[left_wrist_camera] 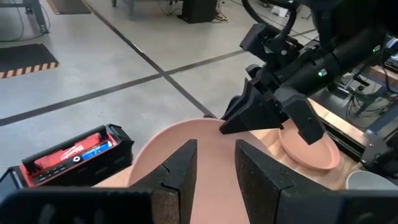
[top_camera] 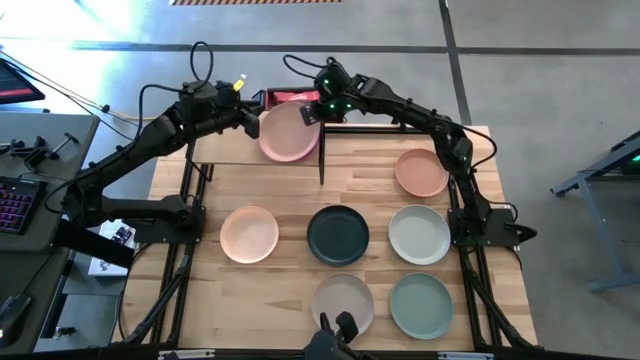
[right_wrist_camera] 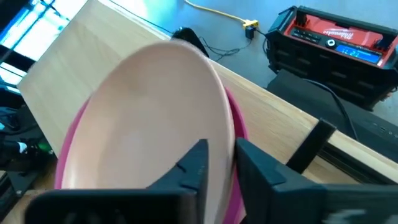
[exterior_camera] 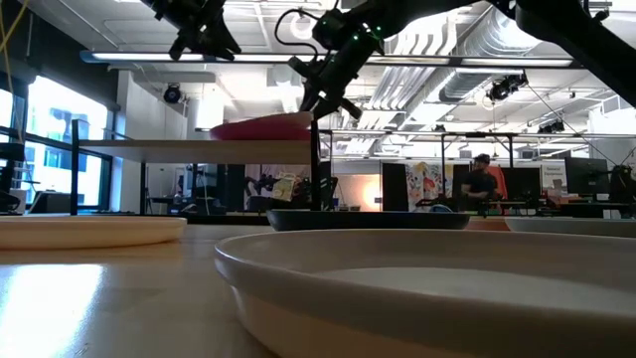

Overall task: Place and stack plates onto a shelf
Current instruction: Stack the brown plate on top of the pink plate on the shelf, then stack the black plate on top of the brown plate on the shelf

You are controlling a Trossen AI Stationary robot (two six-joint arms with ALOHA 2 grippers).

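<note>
A salmon plate [top_camera: 288, 132] lies over a pink plate [right_wrist_camera: 67, 163] on the light-wood shelf [top_camera: 225, 148] at the table's far side. My right gripper [top_camera: 312, 115] is opening at the salmon plate's right rim. My left gripper [top_camera: 252, 120] is open above the plates' left rim; in the low view [exterior_camera: 206, 45] it hangs well clear of them. Six more plates rest flat on the tabletop: orange [top_camera: 421, 172], peach [top_camera: 249, 234], charcoal [top_camera: 337, 233], off-white [top_camera: 419, 233], beige [top_camera: 342, 300] and sage green [top_camera: 421, 305]. My right gripper has the salmon plate's rim [right_wrist_camera: 225, 142] loosely between its two fingers, at the plate's right side beside the shelf's dark upright. The fingers [exterior_camera: 316, 99] slant down from the table's right. The plate lies over the pink plate; whether it rests on it or hangs just above, I cannot tell.
The shelf's thin dark upright [top_camera: 321, 152] stands just right of the stacked plates. A red tool case [top_camera: 288, 97] lies on the floor behind the shelf. The shelf's left half [top_camera: 215, 150] is bare wood. A person [exterior_camera: 484, 182] shows far back in the room.
</note>
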